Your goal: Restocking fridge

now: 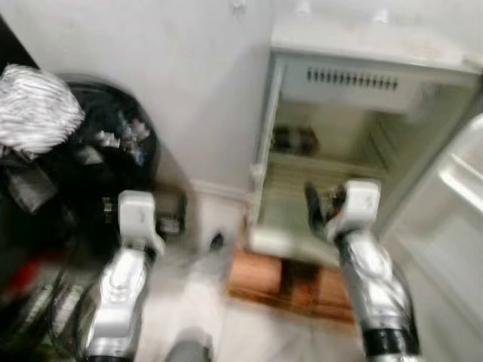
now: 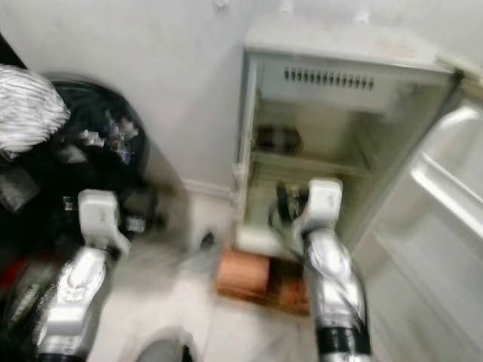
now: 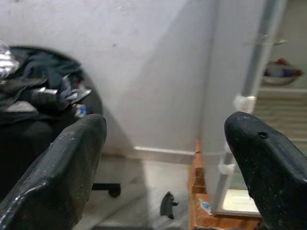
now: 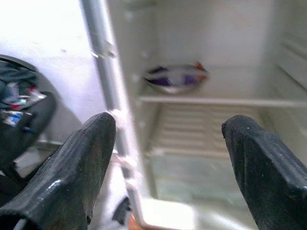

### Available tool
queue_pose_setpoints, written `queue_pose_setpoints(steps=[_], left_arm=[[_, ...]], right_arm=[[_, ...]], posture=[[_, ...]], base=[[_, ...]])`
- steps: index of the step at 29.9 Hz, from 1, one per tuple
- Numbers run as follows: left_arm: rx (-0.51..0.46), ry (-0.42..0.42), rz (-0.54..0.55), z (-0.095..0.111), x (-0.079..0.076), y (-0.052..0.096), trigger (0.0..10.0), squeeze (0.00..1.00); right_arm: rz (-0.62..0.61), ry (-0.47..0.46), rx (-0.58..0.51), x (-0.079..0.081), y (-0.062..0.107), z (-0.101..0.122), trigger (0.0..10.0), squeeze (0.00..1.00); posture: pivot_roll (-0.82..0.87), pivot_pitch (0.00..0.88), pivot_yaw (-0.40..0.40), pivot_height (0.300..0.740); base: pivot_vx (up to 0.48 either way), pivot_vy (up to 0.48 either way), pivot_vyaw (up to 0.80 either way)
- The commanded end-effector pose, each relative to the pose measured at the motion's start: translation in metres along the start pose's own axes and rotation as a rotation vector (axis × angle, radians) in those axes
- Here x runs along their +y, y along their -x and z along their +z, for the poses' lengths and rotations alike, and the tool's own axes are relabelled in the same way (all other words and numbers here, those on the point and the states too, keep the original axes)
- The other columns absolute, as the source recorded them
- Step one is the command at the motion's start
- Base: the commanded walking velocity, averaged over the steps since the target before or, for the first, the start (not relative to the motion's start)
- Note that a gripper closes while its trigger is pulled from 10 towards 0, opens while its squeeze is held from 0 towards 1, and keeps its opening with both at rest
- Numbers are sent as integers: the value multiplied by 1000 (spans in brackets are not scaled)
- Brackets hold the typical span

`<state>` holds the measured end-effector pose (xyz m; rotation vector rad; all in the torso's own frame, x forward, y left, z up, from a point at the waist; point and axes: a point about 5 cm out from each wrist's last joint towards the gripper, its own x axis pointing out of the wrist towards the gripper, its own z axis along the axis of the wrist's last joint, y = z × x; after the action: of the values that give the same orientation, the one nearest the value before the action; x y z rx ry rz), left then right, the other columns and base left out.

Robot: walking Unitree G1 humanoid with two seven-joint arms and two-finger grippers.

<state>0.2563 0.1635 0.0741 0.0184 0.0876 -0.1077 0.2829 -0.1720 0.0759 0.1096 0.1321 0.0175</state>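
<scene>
White fridge stands open just beyond the splayed right hand.

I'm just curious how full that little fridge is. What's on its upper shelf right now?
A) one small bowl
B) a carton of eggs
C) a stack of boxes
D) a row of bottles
A: the right wrist view looks into the open fridge, where one small bowl with something purple in it sits at the left of the upper shelf.
</scene>
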Motion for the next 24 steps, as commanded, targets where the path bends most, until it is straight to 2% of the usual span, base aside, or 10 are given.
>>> queue_pose_setpoints(steps=[1,2,4,5,10,11,12,13,16,24], left_arm=[[-17,-9,-8,7,0,-4,3412,1000],[-14,-2,-18,6,-1,-4,9255,1000],[-21,-10,-13,7,-1,-4,10000,1000],[-22,-8,-13,7,-1,-5,0,1000],[-20,-36,45,7,3,-6,0,922],[-4,-18,22,6,2,-6,2902,8],[3,8,-3,6,1,-7,10000,0],[-2,13,-2,7,1,-7,10000,0],[-58,58,-41,13,0,-3,0,0],[-96,66,-79,15,-2,2,0,0]], right_arm=[[-4,-1,-22,-1,-3,8,10000,0],[-5,0,-22,-1,-3,8,10000,0],[-10,0,-22,-2,-4,9,10000,0],[-12,1,-22,-2,-4,9,10000,0],[-22,-2,-23,-2,-5,9,10000,0],[-22,-2,-23,-2,-5,9,10000,0],[-22,-1,-23,-2,-5,9,10000,0],[-22,-1,-23,-3,-5,10,10000,0],[-26,-4,-22,-3,-5,10,10000,0],[-27,-5,-19,-4,-6,10,10000,0]], posture=[[78,0,-27,740],[78,0,-26,740],[78,0,-26,740],[76,0,-24,740],[76,0,-24,740],[76,0,-24,740],[75,0,-25,740],[75,0,-25,740],[77,0,-28,740],[76,0,-32,740]], base=[[0,0,0],[0,0,0],[0,0,0],[0,0,0],[0,0,0],[0,0,0],[0,0,0],[0,0,0],[0,0,0],[0,0,0]])
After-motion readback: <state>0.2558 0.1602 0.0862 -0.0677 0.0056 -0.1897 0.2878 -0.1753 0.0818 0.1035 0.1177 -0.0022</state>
